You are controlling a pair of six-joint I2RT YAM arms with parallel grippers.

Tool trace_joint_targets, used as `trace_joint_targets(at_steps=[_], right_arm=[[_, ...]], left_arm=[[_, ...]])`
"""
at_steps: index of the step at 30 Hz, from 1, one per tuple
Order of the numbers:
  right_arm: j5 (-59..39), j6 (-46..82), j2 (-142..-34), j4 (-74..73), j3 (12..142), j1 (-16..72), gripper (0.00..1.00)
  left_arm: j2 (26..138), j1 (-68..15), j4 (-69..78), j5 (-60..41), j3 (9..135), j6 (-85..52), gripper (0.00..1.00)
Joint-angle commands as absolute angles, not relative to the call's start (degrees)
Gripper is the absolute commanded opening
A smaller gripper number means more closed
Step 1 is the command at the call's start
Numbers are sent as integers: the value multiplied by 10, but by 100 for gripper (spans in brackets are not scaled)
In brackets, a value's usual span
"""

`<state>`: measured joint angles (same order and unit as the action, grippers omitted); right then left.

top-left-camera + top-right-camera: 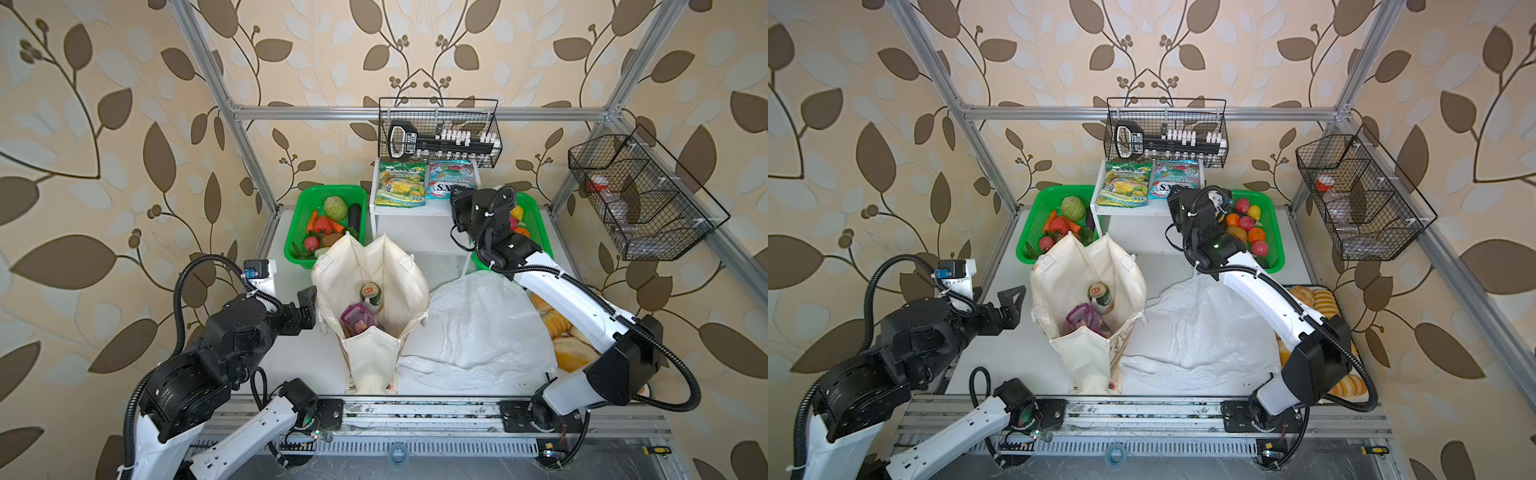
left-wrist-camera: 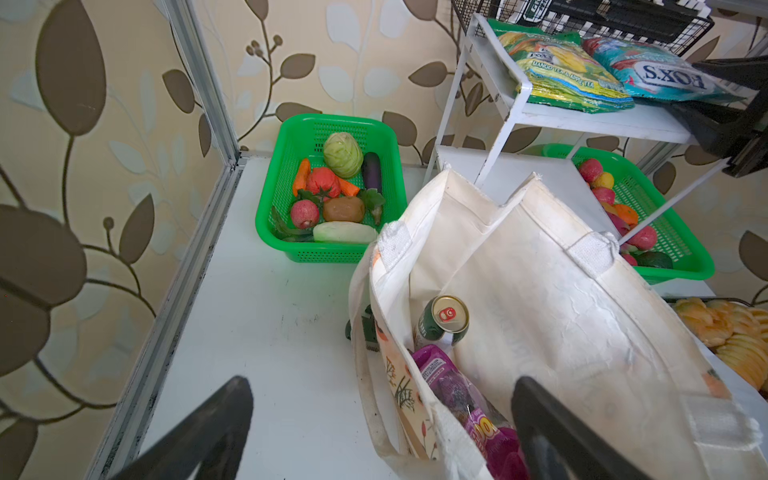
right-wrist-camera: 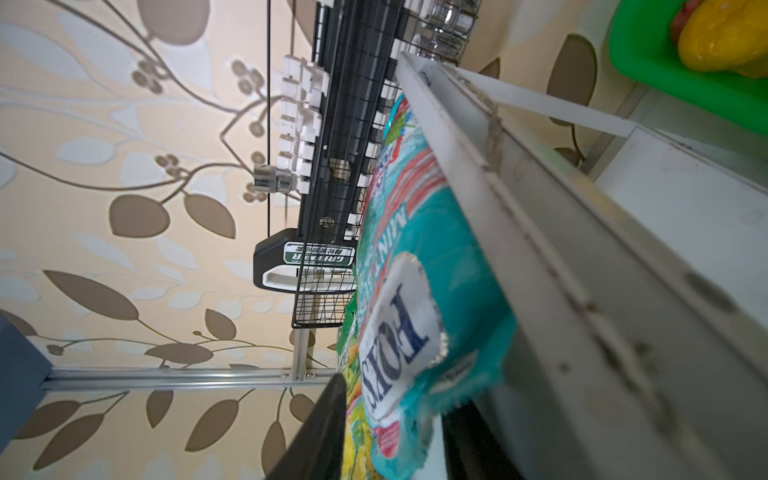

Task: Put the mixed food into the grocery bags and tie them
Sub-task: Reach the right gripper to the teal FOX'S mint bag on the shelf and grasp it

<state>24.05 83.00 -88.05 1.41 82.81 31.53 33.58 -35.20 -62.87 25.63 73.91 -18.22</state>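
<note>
Nearest me, at 9 o'clock from the tote, the left gripper (image 1: 309, 307) hangs with its jaws spread wide, holding nothing, just beside the cloth wall. At table centre the cream canvas tote (image 1: 370, 266) stands upright with its mouth open. The green-gold drink can (image 1: 371, 293) and purple snack packet (image 1: 357, 318) sit inside.

At 3 o'clock from it the white plastic bag (image 1: 478, 328) lies flat and crumpled, with the right arm stretched above it.

Farther off, at 12 o'clock, the right gripper (image 3: 395, 399) reaches onto the white shelf (image 1: 415, 210). Its fingers sit either side of the near edge of the FOX'S candy packet (image 1: 446, 180); I cannot tell whether the pinch is firm.

My worry is that a hold on the thin sealed edge alone could slip on the way back. The green-yellow packet (image 1: 401, 183) lies touching it and might be dragged off the shelf. Nothing braces the tote, so a clumsy drop could fold its rim or tip it.

At 1 o'clock the toy fruits (image 1: 1246, 224) lie in their green basket (image 1: 1254, 194).
</note>
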Motion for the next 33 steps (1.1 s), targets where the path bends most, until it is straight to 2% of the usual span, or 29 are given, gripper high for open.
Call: trace_joint_targets(at_steps=[1, 3, 8, 16, 19, 23, 26, 29, 33], right_arm=[[275, 857, -880, -1, 819, 322, 23], [277, 841, -869, -3, 817, 327, 12], [276, 838, -823, -3, 786, 344, 3], [274, 848, -731, 16, 693, 368, 3], [261, 852, -724, 4, 676, 363, 13], [264, 847, -722, -9, 673, 361, 42], [248, 849, -728, -18, 676, 352, 54], [234, 846, -738, -23, 683, 346, 60], [213, 859, -759, -36, 689, 338, 61]], left_arm=[[341, -351, -642, 258, 764, -183, 99], [336, -351, -646, 261, 766, -188, 99], [324, -351, -647, 264, 765, -197, 99], [316, -351, -635, 253, 749, -202, 99], [321, -351, -630, 245, 750, -203, 99], [323, -351, -630, 242, 751, -210, 99], [320, -351, -628, 243, 748, -216, 99], [318, -351, -630, 242, 750, -221, 99], [317, -351, -633, 245, 754, -224, 99]])
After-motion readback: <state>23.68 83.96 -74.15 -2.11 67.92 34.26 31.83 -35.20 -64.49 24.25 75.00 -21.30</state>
